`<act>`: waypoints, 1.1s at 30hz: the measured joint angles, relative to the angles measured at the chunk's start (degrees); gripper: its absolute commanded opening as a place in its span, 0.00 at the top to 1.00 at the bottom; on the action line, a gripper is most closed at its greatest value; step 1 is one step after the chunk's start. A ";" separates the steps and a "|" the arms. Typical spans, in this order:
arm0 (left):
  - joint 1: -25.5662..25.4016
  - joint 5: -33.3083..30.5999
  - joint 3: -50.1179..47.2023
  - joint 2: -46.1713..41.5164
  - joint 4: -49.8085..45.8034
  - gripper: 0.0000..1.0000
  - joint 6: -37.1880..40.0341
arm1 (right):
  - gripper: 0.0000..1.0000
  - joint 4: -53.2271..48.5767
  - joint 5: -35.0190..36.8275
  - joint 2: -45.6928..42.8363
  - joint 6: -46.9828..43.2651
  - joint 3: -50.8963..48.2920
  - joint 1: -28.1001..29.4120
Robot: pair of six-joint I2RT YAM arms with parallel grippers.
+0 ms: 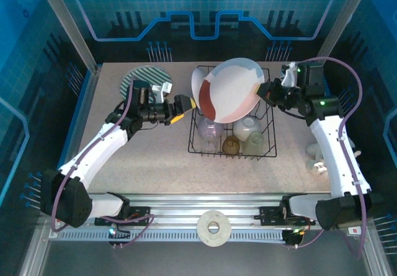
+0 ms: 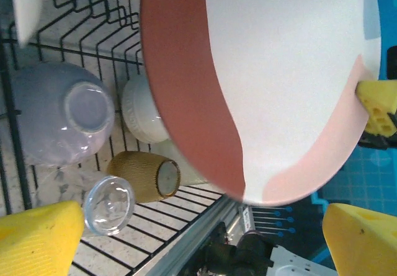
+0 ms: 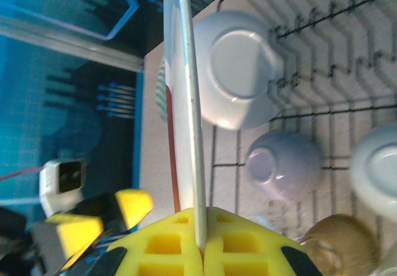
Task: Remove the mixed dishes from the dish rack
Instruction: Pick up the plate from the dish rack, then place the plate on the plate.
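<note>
Yellow right end effector (image 3: 201, 242) pinches the plate (image 3: 185, 102) edge-on; left end effector (image 2: 198, 242) gapes wide.

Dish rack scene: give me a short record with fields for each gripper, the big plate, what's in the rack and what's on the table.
right gripper: shut on the rim of the red-and-white plate
left gripper: open, near that plate's opposite edge
red-and-white plate: tilted on edge over the dish rack
in rack: lilac cup, amber cup, pale green cup, cream cup, small white dish
on table: green-striped plate
</note>
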 measured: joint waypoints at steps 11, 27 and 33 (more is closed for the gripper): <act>-1.51 1.60 -0.92 3.10 7.91 0.25 -6.19 | 1.00 10.82 -11.76 -5.42 8.31 -9.75 -0.68; -1.42 1.86 -5.27 2.45 22.45 1.00 -19.34 | 1.00 15.58 -13.55 -5.42 12.76 -14.56 -1.75; -1.44 1.49 -8.48 2.23 28.96 1.00 -25.29 | 1.00 17.42 -13.86 -5.38 13.66 -15.15 -1.75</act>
